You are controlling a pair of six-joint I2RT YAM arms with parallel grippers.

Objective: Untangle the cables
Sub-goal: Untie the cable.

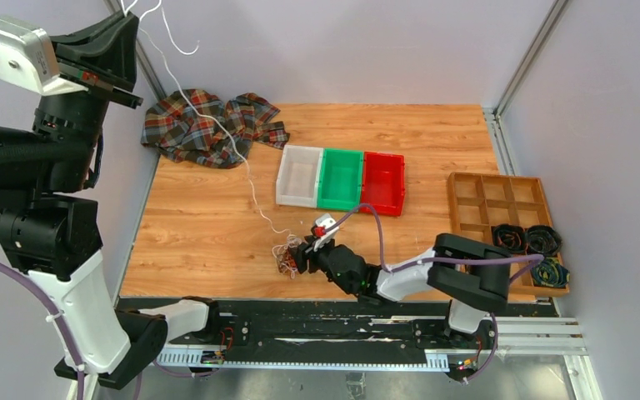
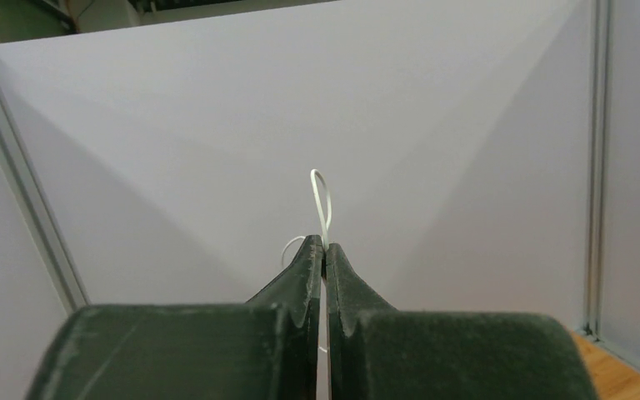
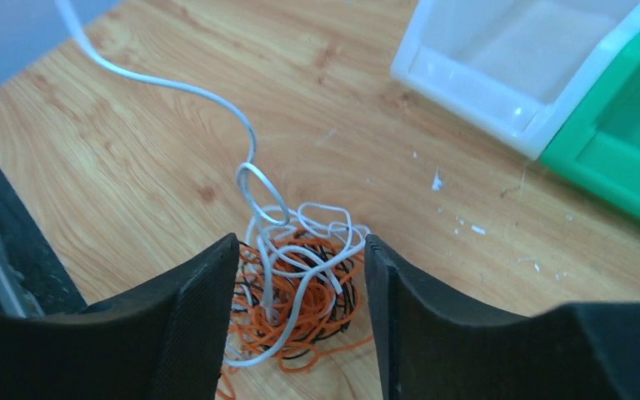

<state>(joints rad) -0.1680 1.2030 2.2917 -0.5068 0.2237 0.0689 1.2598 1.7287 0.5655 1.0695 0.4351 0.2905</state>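
Untangling partly done: the raised left end effector (image 2: 323, 258) pinches the white cable (image 2: 322, 196), largely strung free, while the open right end effector (image 3: 300, 250) straddles the orange-black-white knot (image 3: 296, 312) left on the table (image 3: 158, 167).

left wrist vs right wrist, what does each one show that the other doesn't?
Left wrist only: the left gripper shut on a loop of the white cable, against the grey wall. Right wrist only: the right gripper open astride the tangle of orange, black and white cables, white bin and green bin beyond. Both: the white cable and the wooden table, just a corner sliver in left wrist.
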